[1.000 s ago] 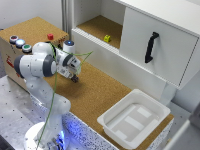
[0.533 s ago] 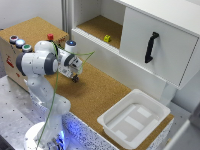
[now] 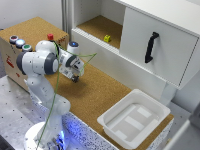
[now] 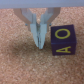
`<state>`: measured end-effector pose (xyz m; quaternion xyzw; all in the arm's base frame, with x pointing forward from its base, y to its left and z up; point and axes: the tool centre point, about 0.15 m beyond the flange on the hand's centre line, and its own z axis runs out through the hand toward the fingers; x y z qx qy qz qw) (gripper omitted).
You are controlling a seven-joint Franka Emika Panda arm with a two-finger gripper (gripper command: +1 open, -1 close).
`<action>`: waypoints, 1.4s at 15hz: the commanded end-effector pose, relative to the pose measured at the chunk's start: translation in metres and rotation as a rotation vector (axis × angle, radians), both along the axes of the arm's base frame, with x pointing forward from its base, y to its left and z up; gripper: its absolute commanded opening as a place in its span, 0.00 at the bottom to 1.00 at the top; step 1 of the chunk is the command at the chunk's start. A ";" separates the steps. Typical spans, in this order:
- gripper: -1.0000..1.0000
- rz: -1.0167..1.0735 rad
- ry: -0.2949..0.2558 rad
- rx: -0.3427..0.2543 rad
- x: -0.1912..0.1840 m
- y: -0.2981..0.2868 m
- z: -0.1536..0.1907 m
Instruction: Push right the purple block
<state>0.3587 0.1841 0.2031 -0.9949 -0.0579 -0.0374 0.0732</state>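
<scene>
Arm: a white Franka arm (image 3: 42,65) rises from a pale base at the near edge of the cork-topped bench (image 3: 95,97) and bends over toward the cabinet side.

Hand: the hand (image 4: 40,44) points down at the cork, its two slim pale fingers (image 4: 35,32) drawn together so the tips meet, with nothing between them; it is closed and empty. In the exterior view the hand (image 3: 74,77) hangs low over the cork, in front of the open shelf.

Purple block: a small purple cube with yellow letters (image 4: 62,41) sits flat on the cork. In the wrist view it lies just beside the fingertips, at about 3 o'clock from them, with a thin strip of cork between block and fingers. In the exterior view the hand hides it.

Yellow block: a small yellow cube (image 3: 107,38) rests on the cork floor of the open white cabinet shelf (image 3: 95,27), at about 1 o'clock from the hand and well apart from it.

Cabinet door: a white door with a black vertical handle (image 3: 150,47) at 2 o'clock from the hand.

Tray: a white rectangular plastic tray (image 3: 135,118) lies on the bench at about 4 o'clock from the hand.

Button box: a wooden box (image 3: 12,52) with red, green and blue round buttons stands at 9 o'clock behind the arm.
</scene>
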 end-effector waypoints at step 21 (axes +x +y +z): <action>0.00 -0.034 0.004 -0.069 -0.014 -0.130 0.012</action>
